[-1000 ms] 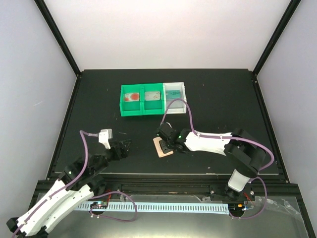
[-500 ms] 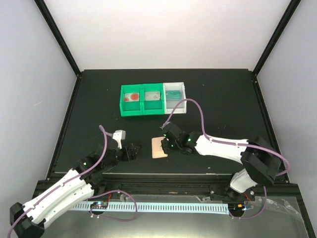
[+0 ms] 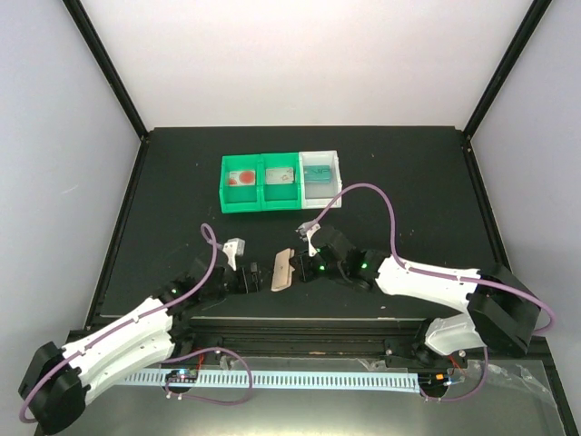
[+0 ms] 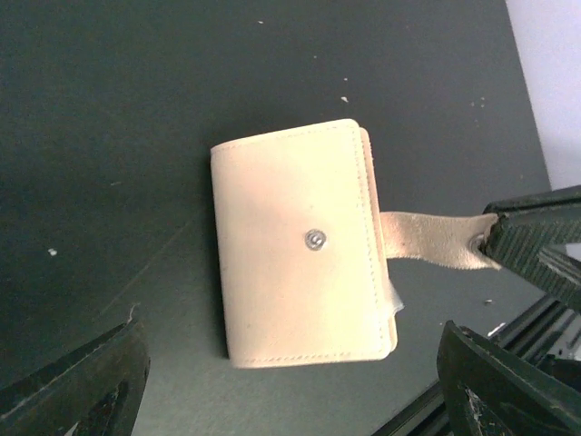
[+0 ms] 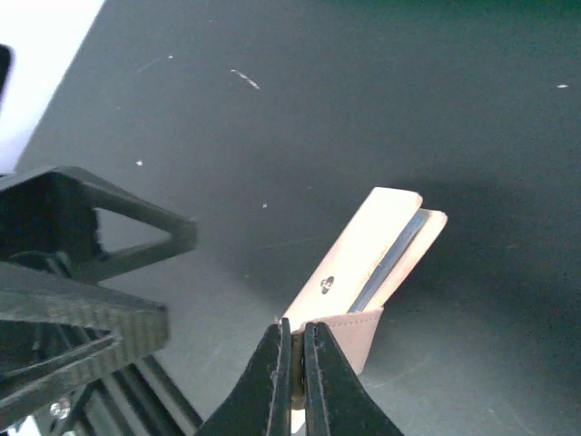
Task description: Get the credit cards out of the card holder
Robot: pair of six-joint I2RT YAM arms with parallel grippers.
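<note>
Comparing against the view of a second ago, we find the card holder [image 4: 295, 241] no longer lying flat. It has been drawn toward the left arm and now stands tipped on one long edge near the front of the table [image 3: 408, 182]. The right gripper [image 5: 295, 350] has its jaws pinched together on the snap tab [image 4: 427, 238], which is unfastened and pulled taut. The left gripper [image 3: 250, 277] has advanced and now sits just beside the holder, jaws spread wide to either side of it and touching nothing.

We judge this as preparation for a two-handed grip, the left arm to clamp the body while the right works the flap.

The green bin [image 3: 259, 207] carries a white and red card [image 3: 241, 177] in its left compartment and a grey card [image 3: 282, 177] in its right. The white bin [image 3: 339, 177], touching it, holds a teal card [image 3: 317, 171]. A blue-grey layer shows between the holder's leaves, and we cannot tell whether it is lining or a remaining card.
</note>
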